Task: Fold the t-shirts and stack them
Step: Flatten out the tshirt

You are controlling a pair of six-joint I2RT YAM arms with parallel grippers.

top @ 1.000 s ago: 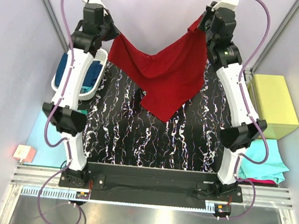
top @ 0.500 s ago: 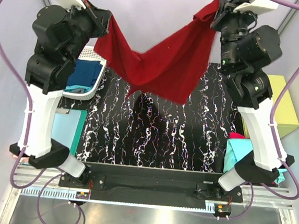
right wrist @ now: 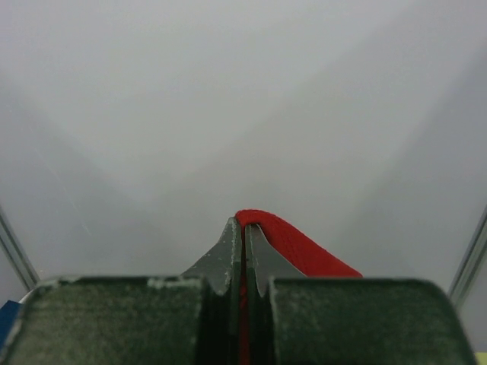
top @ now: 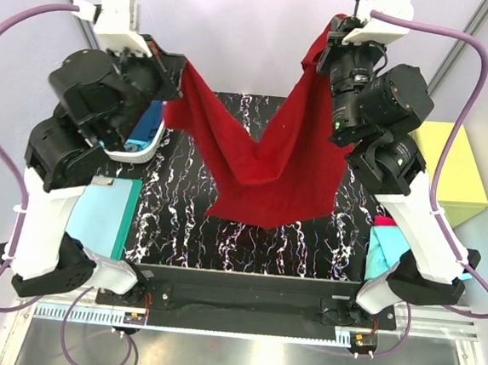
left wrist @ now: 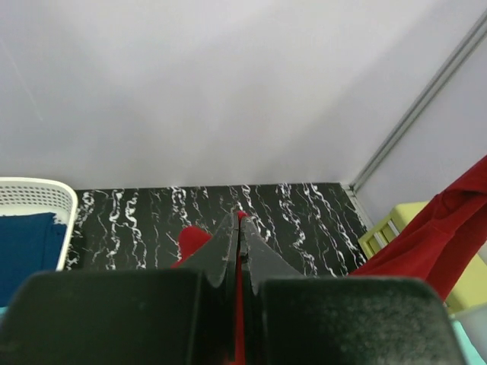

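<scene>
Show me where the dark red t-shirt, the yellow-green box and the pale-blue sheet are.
dark red t-shirt (top: 266, 172): top view, middle of the hanging cloth.
yellow-green box (top: 463, 172): top view, its top face.
pale-blue sheet (top: 108, 218): top view, its bare middle.

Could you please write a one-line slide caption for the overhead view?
Left claw and right claw hold the dark red t-shirt aloft over the black marbled mat.

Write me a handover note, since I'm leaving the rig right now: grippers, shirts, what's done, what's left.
Left gripper: shut on the dark red t-shirt. Right gripper: shut on its other end.
It hangs spread between them over the table, not yet folded.
Navy shirt sits in the white basket; teal shirt and magenta shirt lie at right, half hidden.
Left: lay it flat, fold, stack, then the navy one.
</scene>
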